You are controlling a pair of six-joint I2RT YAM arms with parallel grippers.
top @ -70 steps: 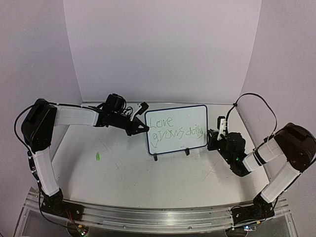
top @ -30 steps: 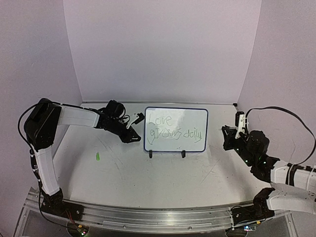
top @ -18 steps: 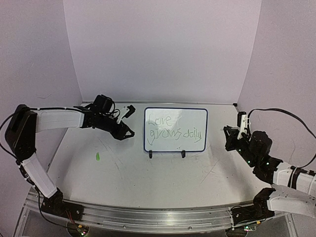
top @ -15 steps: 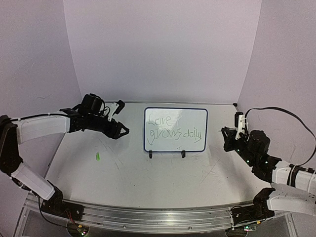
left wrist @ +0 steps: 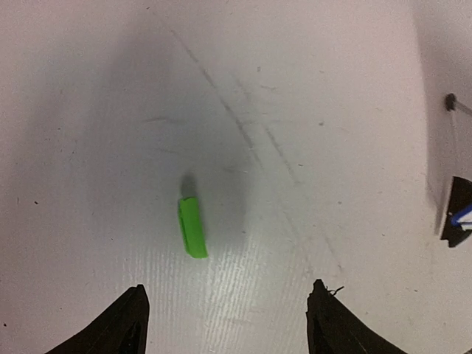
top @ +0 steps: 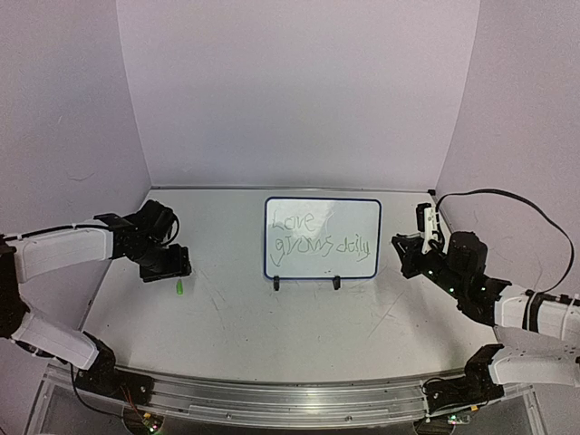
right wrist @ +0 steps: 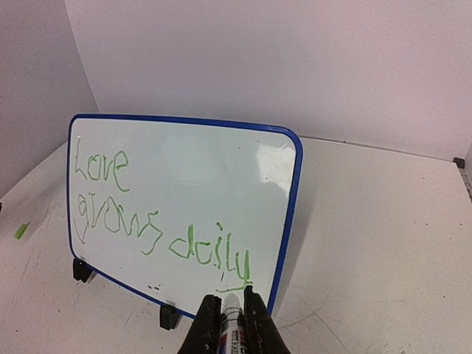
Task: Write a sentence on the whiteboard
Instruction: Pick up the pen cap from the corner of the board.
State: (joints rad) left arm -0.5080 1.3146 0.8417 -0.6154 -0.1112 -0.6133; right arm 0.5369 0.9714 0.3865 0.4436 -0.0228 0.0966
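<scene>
The whiteboard point(top: 353, 216) stands upright on two black feet at the table's middle; the right wrist view shows it close up point(right wrist: 192, 162). The sentence point(top: 319, 243) is in green on two lines and reads "Love grows daily" point(right wrist: 147, 228). My right gripper point(top: 401, 252) is just right of the board, shut on a white marker point(right wrist: 233, 328) whose tip points at the board's lower right, under "daily" point(right wrist: 229, 295). My left gripper point(top: 167, 263) hovers open at the left, pointing down, with nothing between its fingers point(left wrist: 228, 324). A green marker cap point(left wrist: 192, 226) lies just ahead of them.
The green cap point(top: 179, 287) lies on the scuffed white table left of the board. One black board foot point(left wrist: 457, 217) shows at the right edge of the left wrist view. Lilac walls close in the back and both sides.
My left arm has drawn back from the board's left edge, swung left and nearer, and its jaws have opened over the green cap. The right gripper edged slightly closer to the board.
</scene>
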